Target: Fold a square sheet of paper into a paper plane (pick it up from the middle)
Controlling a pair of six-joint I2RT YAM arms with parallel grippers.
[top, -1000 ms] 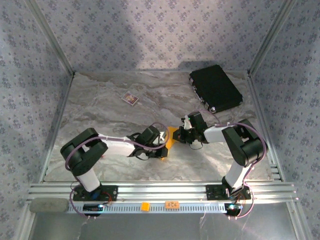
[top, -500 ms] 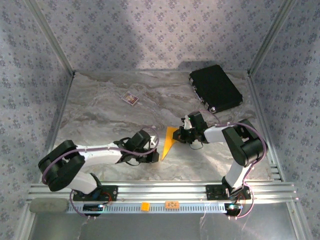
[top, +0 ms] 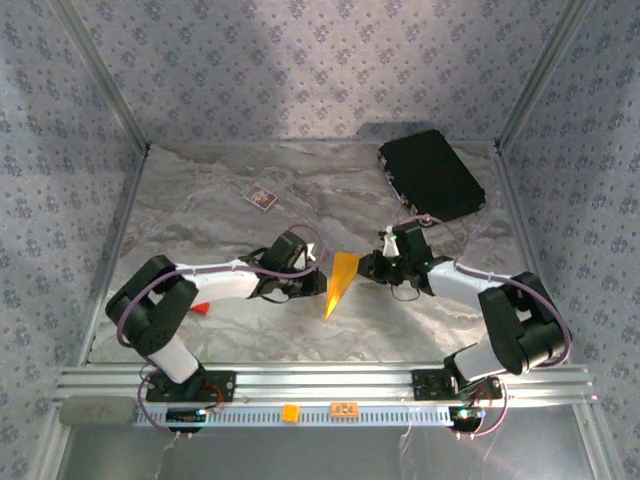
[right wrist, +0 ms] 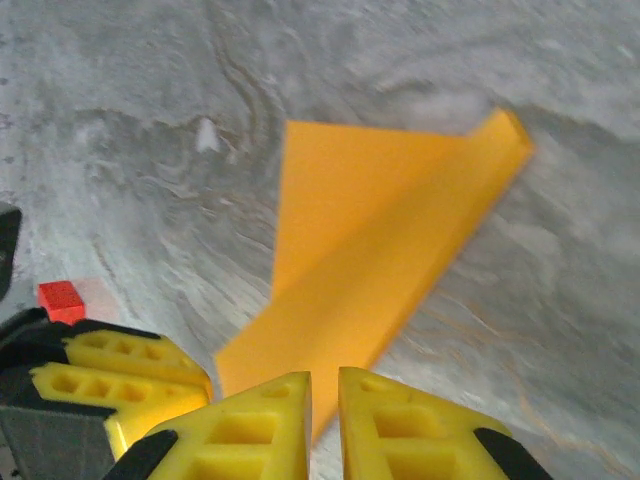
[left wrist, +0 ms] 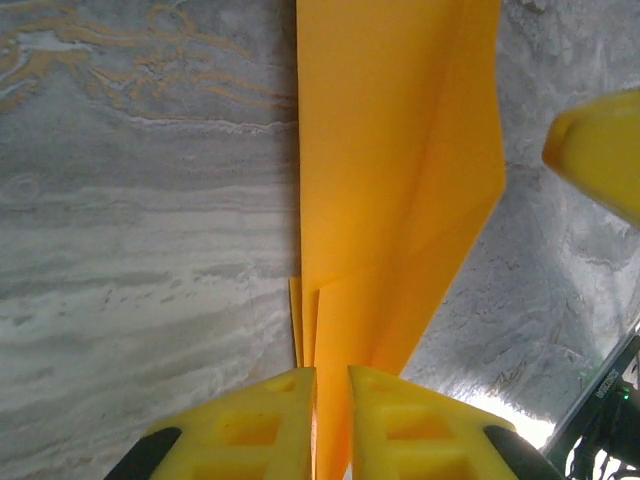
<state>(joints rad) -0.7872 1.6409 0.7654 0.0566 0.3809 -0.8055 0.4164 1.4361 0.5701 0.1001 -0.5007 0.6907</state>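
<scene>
The paper plane (top: pixel 340 282) lies on the marble table as a narrow orange-yellow dart, its point toward the near edge. My left gripper (top: pixel 318 274) is at its left side. In the left wrist view the plane (left wrist: pixel 400 150) runs away from the left gripper (left wrist: pixel 332 372), whose jaws stand a narrow gap apart with the folded edge in that gap. My right gripper (top: pixel 372 268) is just right of the plane. In the right wrist view its jaws (right wrist: pixel 324 375) are a crack apart over the near edge of the plane (right wrist: pixel 370 230), holding nothing.
A black case (top: pixel 432 175) sits at the back right and a small card (top: pixel 261 197) at the back left. A small red block (top: pixel 200 307) lies under the left forearm. The left gripper's fingers (right wrist: pixel 120 385) are close to the right gripper's.
Both grippers went from shut to a crack open. The left arm swung out and back beside the plane. The right gripper drew back a little to the right. The plane now lies flatter.
</scene>
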